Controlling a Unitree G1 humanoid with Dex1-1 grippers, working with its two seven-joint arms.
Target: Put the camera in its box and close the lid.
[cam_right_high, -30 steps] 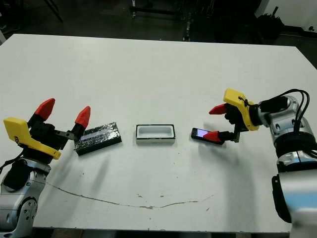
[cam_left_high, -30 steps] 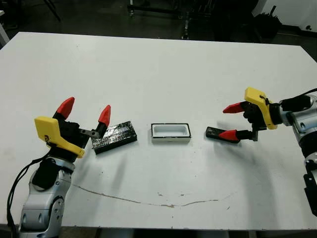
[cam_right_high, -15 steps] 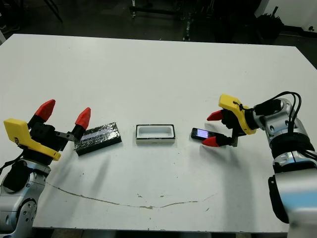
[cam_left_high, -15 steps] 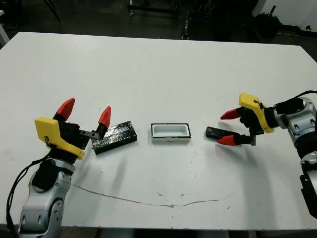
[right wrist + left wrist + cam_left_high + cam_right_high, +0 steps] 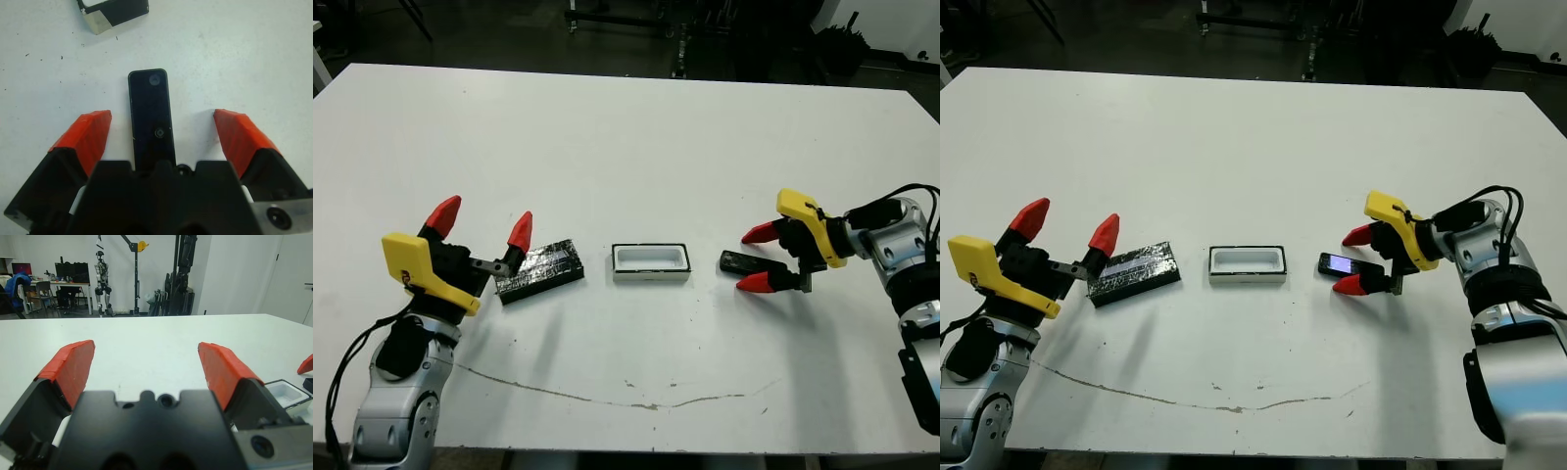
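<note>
Beside the box (image 5: 651, 262), the right gripper's (image 5: 759, 258) spread fingers straddle the camera (image 5: 151, 117), untouched.

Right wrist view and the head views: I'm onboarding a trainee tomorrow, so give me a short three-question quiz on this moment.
1. True or false: the right gripper is shut on the camera.
2. Which lies closest to the left gripper? A) the camera B) the box C) the lid
3. Fill in: the box's white hollow is ____.

Key:
1. False. Its fingers are spread, one on each side of the camera, neither touching it in the right wrist view.
2. C. The lid lies flat on the table just beside the open left gripper.
3. Empty; the camera lies on the table, to the robot's right of the box.
</note>
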